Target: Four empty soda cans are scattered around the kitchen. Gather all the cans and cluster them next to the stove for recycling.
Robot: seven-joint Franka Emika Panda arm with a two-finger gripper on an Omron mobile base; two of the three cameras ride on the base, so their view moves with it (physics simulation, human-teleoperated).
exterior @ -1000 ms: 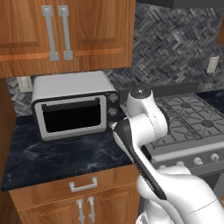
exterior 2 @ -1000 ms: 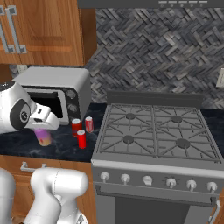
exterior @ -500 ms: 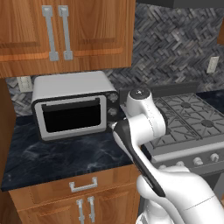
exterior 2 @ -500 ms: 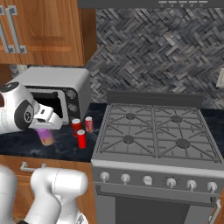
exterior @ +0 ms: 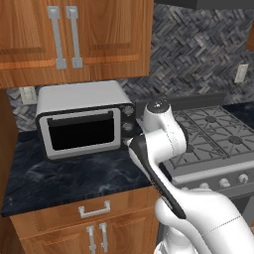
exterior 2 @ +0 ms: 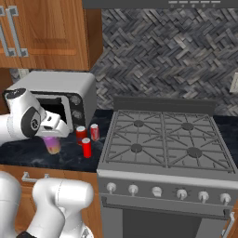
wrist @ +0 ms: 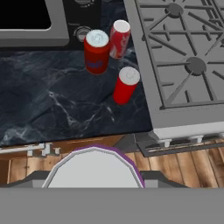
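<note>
purple can (exterior 2: 53,145) in end effector (exterior 2: 52,139) (above counter)

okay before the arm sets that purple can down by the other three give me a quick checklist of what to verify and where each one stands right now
1. Purple can in the claw: ok, it hangs under the hand.
2. Can clear of the counter: ok, not set down.
3. Three red cans upright beside the stove: ok.
4. Free counter beside the cluster: ok, bare marble on its toaster oven side.
5. Exact finger contact on the can: cannot tell.
</note>
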